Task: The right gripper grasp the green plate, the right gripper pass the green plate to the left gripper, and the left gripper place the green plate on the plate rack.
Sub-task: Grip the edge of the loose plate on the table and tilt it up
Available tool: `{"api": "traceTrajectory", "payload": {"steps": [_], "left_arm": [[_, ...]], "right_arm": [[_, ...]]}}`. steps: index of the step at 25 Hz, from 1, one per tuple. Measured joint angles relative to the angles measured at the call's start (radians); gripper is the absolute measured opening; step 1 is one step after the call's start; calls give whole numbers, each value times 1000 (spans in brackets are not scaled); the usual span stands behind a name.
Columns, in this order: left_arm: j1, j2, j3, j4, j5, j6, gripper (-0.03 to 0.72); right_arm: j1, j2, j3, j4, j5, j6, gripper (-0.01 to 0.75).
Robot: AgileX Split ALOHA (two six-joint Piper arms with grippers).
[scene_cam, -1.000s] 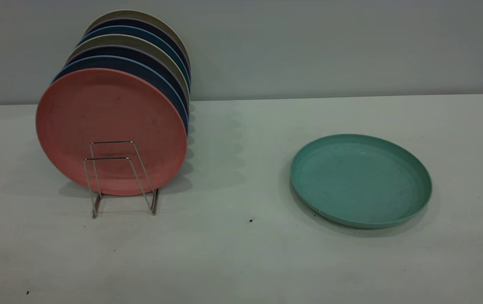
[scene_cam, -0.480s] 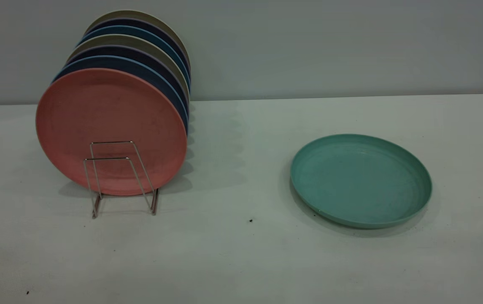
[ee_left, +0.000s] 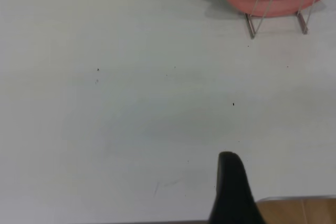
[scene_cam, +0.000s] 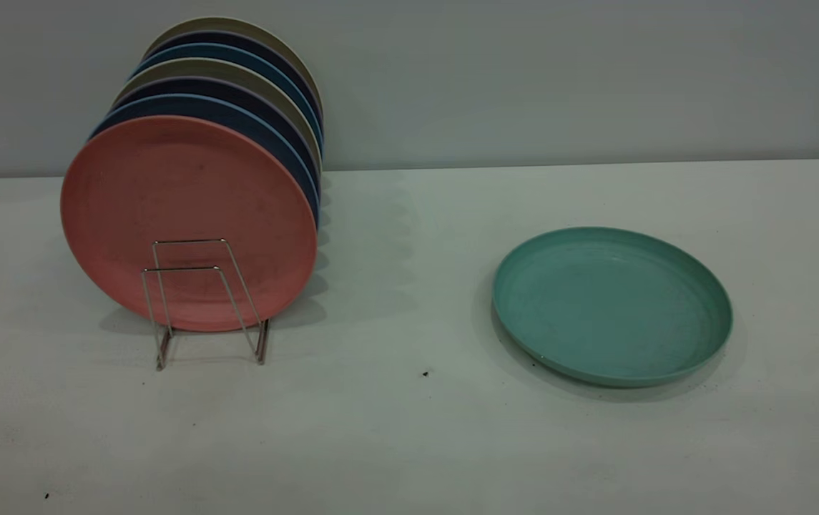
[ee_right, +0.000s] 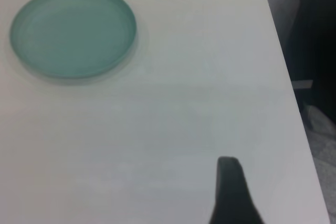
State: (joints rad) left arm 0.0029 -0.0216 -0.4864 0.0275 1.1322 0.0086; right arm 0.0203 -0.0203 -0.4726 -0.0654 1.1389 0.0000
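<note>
The green plate (scene_cam: 611, 304) lies flat on the white table at the right, and it also shows in the right wrist view (ee_right: 73, 31). The plate rack (scene_cam: 198, 300) stands at the left with several upright plates, the salmon-pink plate (scene_cam: 187, 222) at the front; two empty wire loops stand before it. Neither arm shows in the exterior view. The left gripper (ee_left: 229, 163) is a black tip over bare table, well away from the rack (ee_left: 275, 6). The right gripper (ee_right: 228, 169) is a black tip over bare table near the table's edge, far from the green plate.
A grey wall runs behind the table. In the right wrist view the table edge (ee_right: 283, 77) runs past a dark object (ee_right: 315, 40) beyond it. In the left wrist view a wooden surface (ee_left: 299, 211) shows beyond the table's edge.
</note>
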Motion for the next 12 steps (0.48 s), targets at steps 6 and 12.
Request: {"api": "traceTrajectory", "payload": {"steps": [6,12], "left_arm": [[0,141,-55,6,-54,-59,528],[0,521,-209,5,-172,-9,579]], "right_arm": [[0,154,-41,76,-85,-48,492],[0,520,-146,179,-222,-138,531]]}}
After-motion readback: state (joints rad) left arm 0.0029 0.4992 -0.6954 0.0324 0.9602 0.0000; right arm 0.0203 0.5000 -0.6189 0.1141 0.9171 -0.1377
